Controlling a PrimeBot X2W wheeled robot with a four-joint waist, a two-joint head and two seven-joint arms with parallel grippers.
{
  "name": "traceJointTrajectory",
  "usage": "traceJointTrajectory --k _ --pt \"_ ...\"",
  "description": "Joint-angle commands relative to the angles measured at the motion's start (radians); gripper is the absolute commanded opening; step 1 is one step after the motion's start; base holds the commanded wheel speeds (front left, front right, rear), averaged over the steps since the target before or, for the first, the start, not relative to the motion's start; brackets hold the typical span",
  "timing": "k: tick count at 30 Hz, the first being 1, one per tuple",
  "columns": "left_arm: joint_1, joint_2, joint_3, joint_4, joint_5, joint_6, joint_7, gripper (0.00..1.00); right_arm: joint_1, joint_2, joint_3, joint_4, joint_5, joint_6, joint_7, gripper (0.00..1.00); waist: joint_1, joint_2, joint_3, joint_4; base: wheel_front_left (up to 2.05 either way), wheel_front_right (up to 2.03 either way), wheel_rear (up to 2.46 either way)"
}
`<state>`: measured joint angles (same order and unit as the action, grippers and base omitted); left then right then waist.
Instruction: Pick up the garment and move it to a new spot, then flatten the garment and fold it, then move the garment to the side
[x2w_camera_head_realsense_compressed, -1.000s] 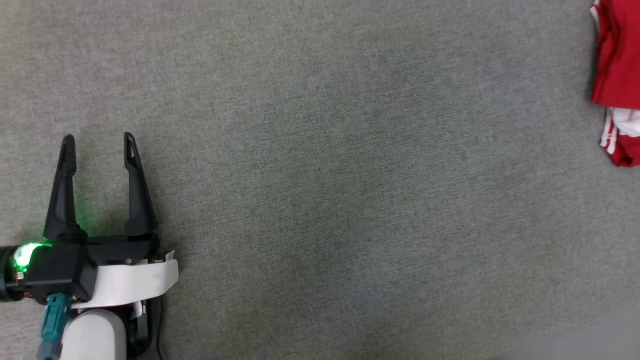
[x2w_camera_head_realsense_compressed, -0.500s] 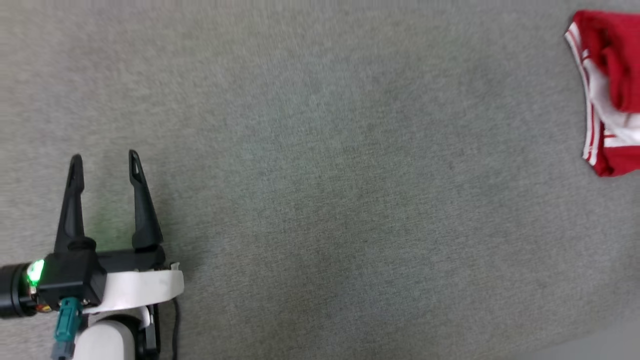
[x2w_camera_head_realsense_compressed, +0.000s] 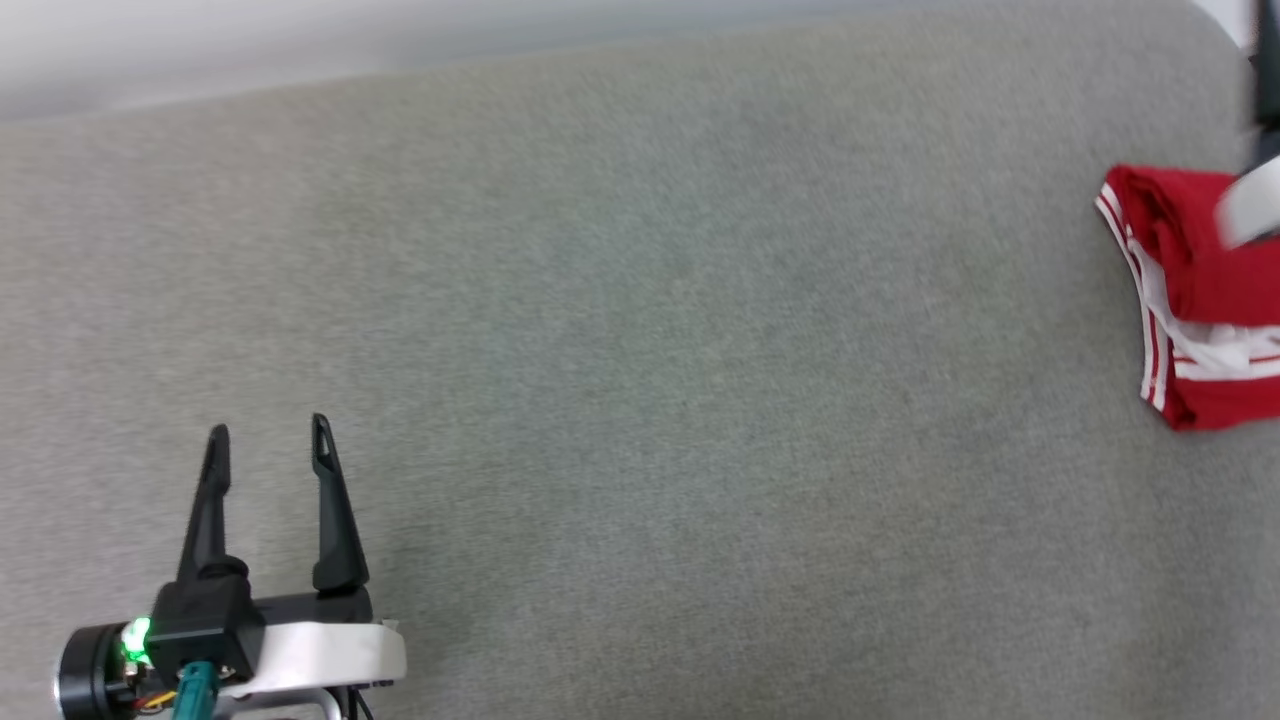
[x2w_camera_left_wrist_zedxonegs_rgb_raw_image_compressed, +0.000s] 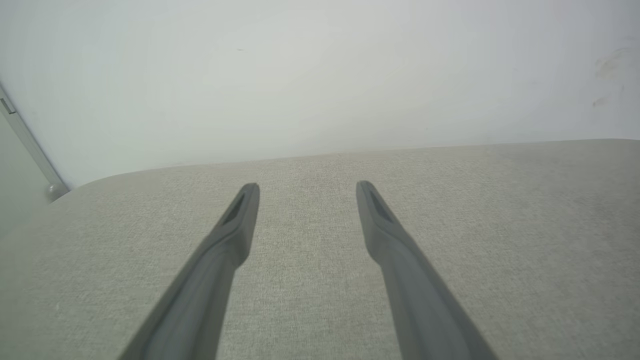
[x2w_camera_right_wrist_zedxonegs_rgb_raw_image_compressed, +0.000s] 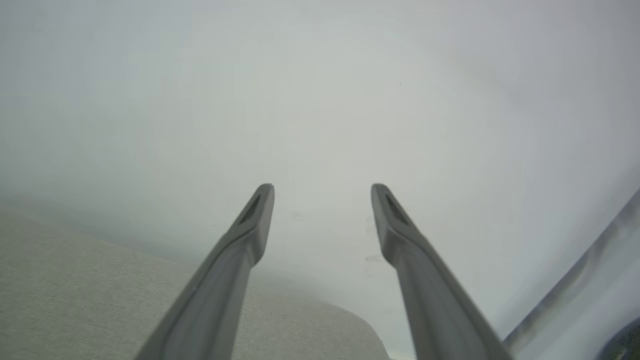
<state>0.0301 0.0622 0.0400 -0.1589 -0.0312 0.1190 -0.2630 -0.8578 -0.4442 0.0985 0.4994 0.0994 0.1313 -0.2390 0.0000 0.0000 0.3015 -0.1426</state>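
- The garment (x2w_camera_head_realsense_compressed: 1185, 260) is being seen at the far right of the head view, lying folded on the grey fabric surface (x2w_camera_head_realsense_compressed: 640, 400) and cut off by the right edge of that view.
- Red cloth is being shown on top, with red-and-white striped trim (x2w_camera_head_realsense_compressed: 1150, 335) running down its left edge and a white panel tucked into the folds lower down.
- No print is being made out on the visible part.
- The garment's upper right corner is being overlapped by a blurred pale shape (x2w_camera_head_realsense_compressed: 1248, 205). It is possibly the right forearm, but it is too smeared to tell.
- The left gripper (x2w_camera_head_realsense_compressed: 270, 428) is being held at the lower left of the head view, fingers pointing up that view, well apart from the garment.
- Its jaws are being kept spread, with bare grey fabric seen between them and nothing pinched.
- In the left wrist view the two fingers (x2w_camera_left_wrist_zedxonegs_rgb_raw_image_compressed: 235, 240) are being shown wide apart over the same fabric, with a pale wall (x2w_camera_left_wrist_zedxonegs_rgb_raw_image_compressed: 320, 75) behind the far edge of the surface.
- A thin metal strip (x2w_camera_left_wrist_zedxonegs_rgb_raw_image_compressed: 27, 147) is being caught at the left edge of that view.
- The right gripper (x2w_camera_right_wrist_zedxonegs_rgb_raw_image_compressed: 322, 187) is being shown in its own wrist view with jaws spread and nothing between them.
- It is being pointed mostly at the pale wall, with a rounded corner of the grey surface seen at the lower left of that view.
- No cloth is being touched by either gripper.
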Motion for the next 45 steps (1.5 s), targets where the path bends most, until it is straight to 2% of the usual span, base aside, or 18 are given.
traceJointTrajectory --k 1,7,18,24,32,44,45 --pt "0.013 -0.004 -0.011 0.013 -0.005 0.005 -0.002 1.0 0.062 0.054 0.012 -0.044 -0.001 -0.001 -0.017 1.0 0.0 0.0 -0.058 0.043 0.0 0.0 0.0" --pt "0.033 -0.008 -0.033 0.032 -0.007 0.009 -0.002 1.0 0.217 0.167 0.015 -0.163 0.023 -0.001 -0.025 1.0 0.0 0.0 -0.119 0.078 0.0 0.0 0.0" --pt "0.09 -0.011 -0.041 0.059 -0.011 0.002 -0.002 1.0 0.537 0.265 -0.023 -0.294 0.061 -0.001 -0.026 1.0 0.0 0.0 -0.2 0.118 0.0 0.0 0.0" --pt "0.122 -0.012 -0.048 0.075 -0.017 -0.002 -0.002 1.0 0.704 0.304 -0.045 -0.35 0.056 -0.001 -0.026 1.0 0.0 0.0 -0.23 0.126 0.0 0.0 0.0" --pt "0.163 -0.012 -0.045 0.095 -0.035 -0.023 -0.002 1.0 0.851 0.339 -0.082 -0.416 0.05 -0.001 -0.026 1.0 0.0 0.0 -0.273 0.138 0.0 0.0 0.0" --pt "0.182 -0.012 -0.039 0.105 -0.051 -0.037 -0.002 1.0 0.947 0.37 -0.117 -0.461 0.053 -0.001 -0.026 1.0 0.0 0.0 -0.294 0.148 0.0 0.0 0.0" --pt "0.18 -0.013 -0.038 0.104 -0.053 -0.039 -0.002 0.0 0.947 0.371 -0.118 -0.462 0.052 -0.001 -0.026 0.0 0.0 0.0 -0.294 0.149 0.0 0.0 0.0"
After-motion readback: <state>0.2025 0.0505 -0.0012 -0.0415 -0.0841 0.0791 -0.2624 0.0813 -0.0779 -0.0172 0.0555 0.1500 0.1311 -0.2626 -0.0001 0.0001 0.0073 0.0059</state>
